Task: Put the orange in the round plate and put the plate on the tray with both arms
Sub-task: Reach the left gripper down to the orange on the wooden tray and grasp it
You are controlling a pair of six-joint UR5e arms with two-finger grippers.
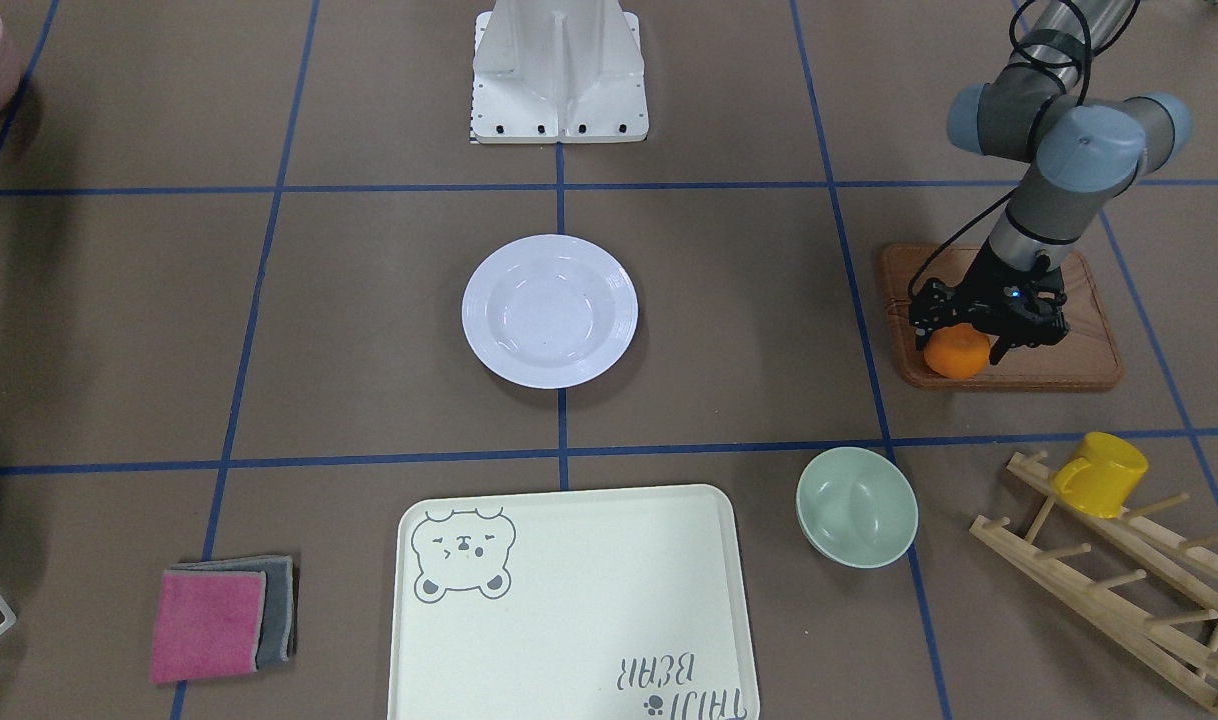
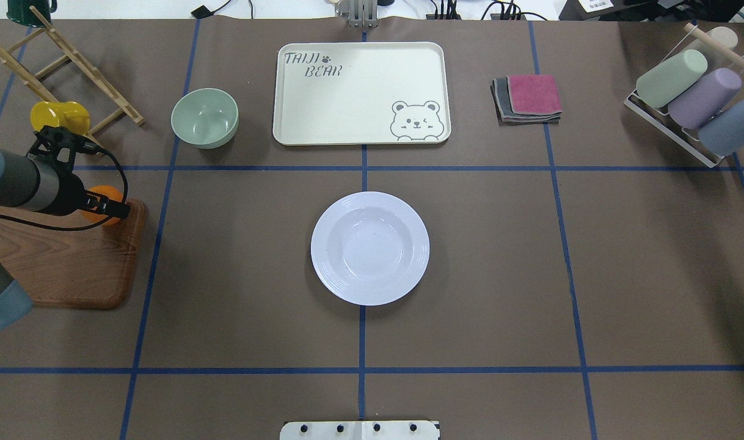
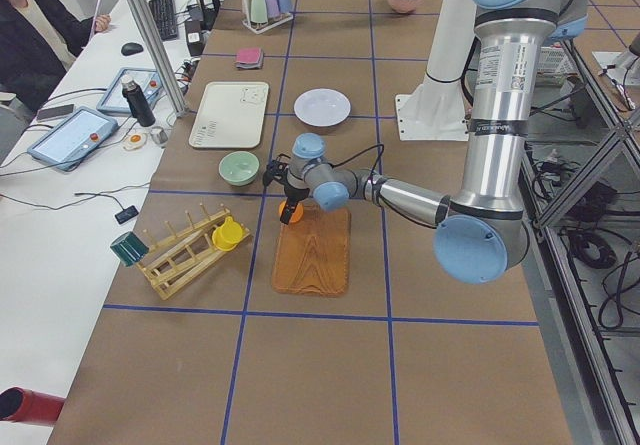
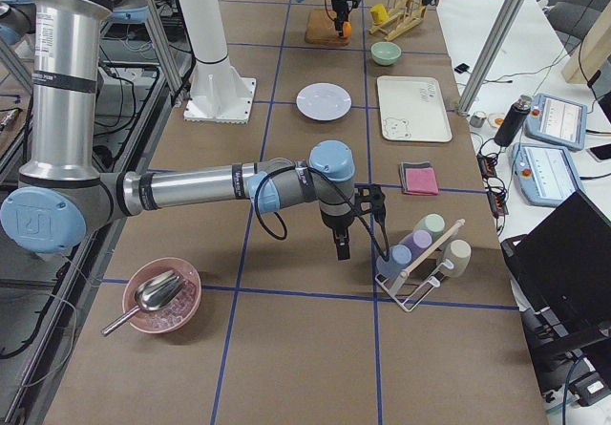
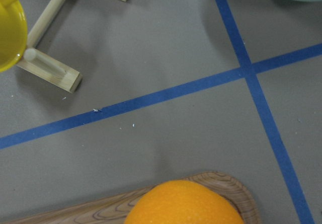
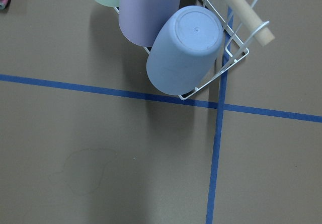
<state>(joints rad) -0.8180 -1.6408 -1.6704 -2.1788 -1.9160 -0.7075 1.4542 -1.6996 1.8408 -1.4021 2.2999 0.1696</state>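
**Orange [image 1: 957, 358] under the left jaws**

We see the jaws of the left arm [image 1: 1059, 190] straddling it at a corner of the wooden board [image 1: 1059, 365]; whether they clamp it, we cannot tell. The round plate [image 1: 549, 310] sits mid-tabletop, apart from the tray [image 1: 569, 600]. On the right arm [image 4: 191, 188], the jaws are wide open.

Work surface: a large table covered in matt brown paper [image 2: 653, 275], divided into rectangles by blue tape lines [image 2: 364, 168]. Alongside it stands a long white desk [image 3: 50, 200] strewn with cables. A slanted aluminium frame post [image 3: 150, 40] rises at its edge, and a person [image 3: 35, 25] sits there. Opposite, grey floor [image 3: 610, 385]. Lighting even, shadows soft.
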